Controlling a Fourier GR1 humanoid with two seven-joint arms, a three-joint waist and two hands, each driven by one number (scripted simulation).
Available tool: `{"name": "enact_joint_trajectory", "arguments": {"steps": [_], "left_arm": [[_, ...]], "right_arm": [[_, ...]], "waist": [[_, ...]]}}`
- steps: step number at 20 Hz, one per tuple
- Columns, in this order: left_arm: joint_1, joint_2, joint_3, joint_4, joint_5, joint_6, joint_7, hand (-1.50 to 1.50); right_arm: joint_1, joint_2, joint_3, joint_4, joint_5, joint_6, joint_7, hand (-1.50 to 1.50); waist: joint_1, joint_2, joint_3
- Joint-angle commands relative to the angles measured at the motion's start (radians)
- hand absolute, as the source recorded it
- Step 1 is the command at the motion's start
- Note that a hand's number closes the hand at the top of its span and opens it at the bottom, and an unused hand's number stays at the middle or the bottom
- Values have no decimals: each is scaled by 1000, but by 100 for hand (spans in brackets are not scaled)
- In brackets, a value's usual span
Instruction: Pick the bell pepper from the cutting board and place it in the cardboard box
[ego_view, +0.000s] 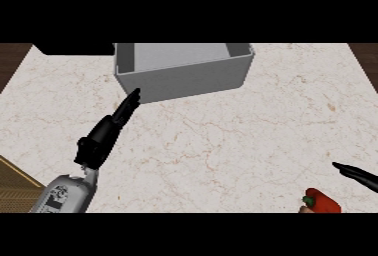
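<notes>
A red bell pepper (322, 201) with a green stem lies at the lower right edge of the head view, partly cut off. Only straight black fingers of my right hand (357, 176) show, coming in from the right edge just above the pepper and apart from it. The grey open box (184, 80) stands at the top middle of the marble counter. My left hand (111, 126) stretches up from the lower left, fingers straight, with its tips near the box's front left corner, holding nothing. No cutting board is visible.
A brown woven mat or basket (15, 187) sits at the lower left edge beside my left forearm. A dark object (74, 48) lies at the top left to the left of the box. Dark wood borders the counter (221, 140) at both top corners.
</notes>
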Motion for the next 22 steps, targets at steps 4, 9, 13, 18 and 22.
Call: {"name": "enact_joint_trajectory", "arguments": {"steps": [4, 9, 13, 18, 22], "left_arm": [[22, -17, 21, -1, -25, -4, -15, 0], [3, -43, 21, 15, -47, -2, 12, 0], [16, -27, 37, -32, -49, -33, 20, 0], [-14, -47, 65, 22, -46, -59, 8, 0], [39, -38, 80, -9, -62, -63, -25, 0]], "right_arm": [[6, 23, 8, -33, 17, 75, -74, -150], [-13, 79, 55, -7, 78, 44, -61, -150], [-50, 51, 54, 23, 123, 79, -63, -150], [-17, 111, 76, 30, 168, 20, -63, -150], [-53, 125, 70, 79, 203, 19, -88, -150]], "waist": [[-6, -2, -1], [-8, -1, -1], [-3, -2, -1], [-9, -1, -1], [-5, -1, -1]]}}
